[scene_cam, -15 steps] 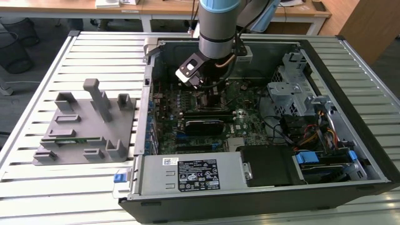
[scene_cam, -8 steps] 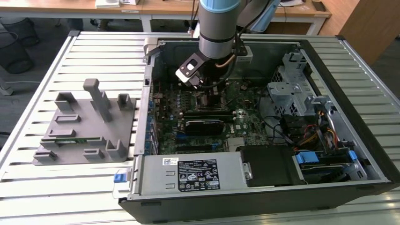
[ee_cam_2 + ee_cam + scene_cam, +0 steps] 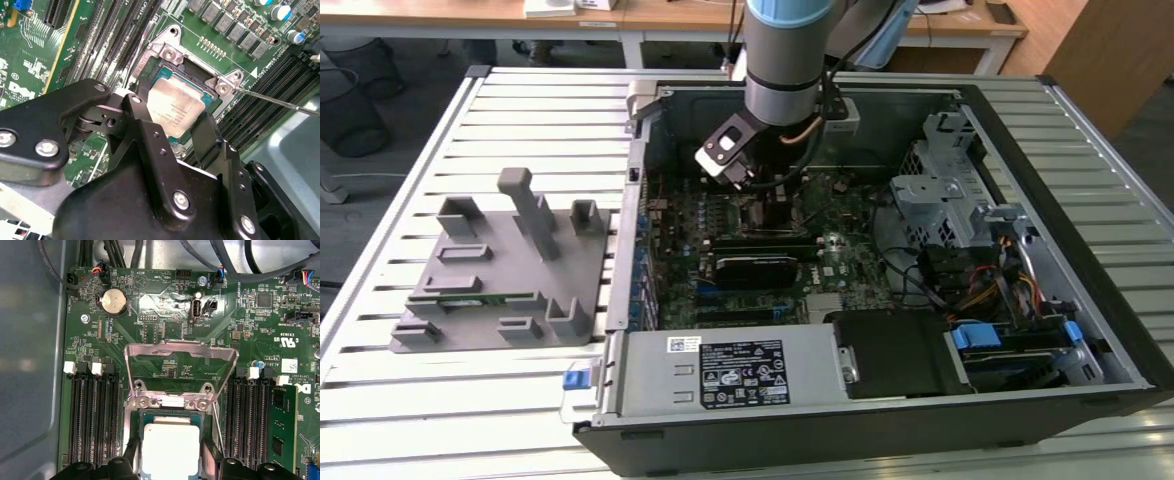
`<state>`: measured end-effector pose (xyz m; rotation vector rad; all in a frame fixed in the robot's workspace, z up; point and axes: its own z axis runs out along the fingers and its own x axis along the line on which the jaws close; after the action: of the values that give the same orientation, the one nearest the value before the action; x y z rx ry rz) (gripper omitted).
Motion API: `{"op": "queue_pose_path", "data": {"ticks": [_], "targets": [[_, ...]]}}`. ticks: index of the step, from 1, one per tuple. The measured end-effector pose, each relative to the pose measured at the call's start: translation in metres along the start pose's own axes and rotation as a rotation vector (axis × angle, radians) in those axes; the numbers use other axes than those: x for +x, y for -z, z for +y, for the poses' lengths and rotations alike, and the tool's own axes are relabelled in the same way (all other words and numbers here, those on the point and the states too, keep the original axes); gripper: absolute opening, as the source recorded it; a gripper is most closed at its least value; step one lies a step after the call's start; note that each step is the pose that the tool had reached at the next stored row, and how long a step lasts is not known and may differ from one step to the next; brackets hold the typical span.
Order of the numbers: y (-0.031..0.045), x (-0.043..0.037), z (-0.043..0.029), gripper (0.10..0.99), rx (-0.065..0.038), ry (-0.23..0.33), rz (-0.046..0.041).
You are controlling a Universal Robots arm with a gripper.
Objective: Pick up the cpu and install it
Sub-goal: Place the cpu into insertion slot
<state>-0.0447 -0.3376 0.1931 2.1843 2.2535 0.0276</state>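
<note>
Putting-in step: the cpu (image 3: 170,447) sits in the socket (image 3: 170,401), at 10 o'clock from the middle of the case (image 3: 854,445) in the exterior view. The gripper (image 3: 170,117) straddles it; squeezing or loose, one cannot tell. Letting go needs it lying flat

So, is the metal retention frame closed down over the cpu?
No, in the first wrist view the retention frame is flipped open, leaving the cpu uncovered.
</note>
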Motion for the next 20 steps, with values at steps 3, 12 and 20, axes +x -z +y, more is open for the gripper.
{"op": "queue_pose_path", "data": {"ticks": [3,12,20], "targets": [[0.0008,0.0000,0.0000,0.608,0.000,0.000,-0.0003],[0.0122,0.0001,0.0002,0.592,0.000,0.000,-0.0002],[0.0208,0.0002,0.0003,0.235,0.000,0.000,-0.0004]]}}
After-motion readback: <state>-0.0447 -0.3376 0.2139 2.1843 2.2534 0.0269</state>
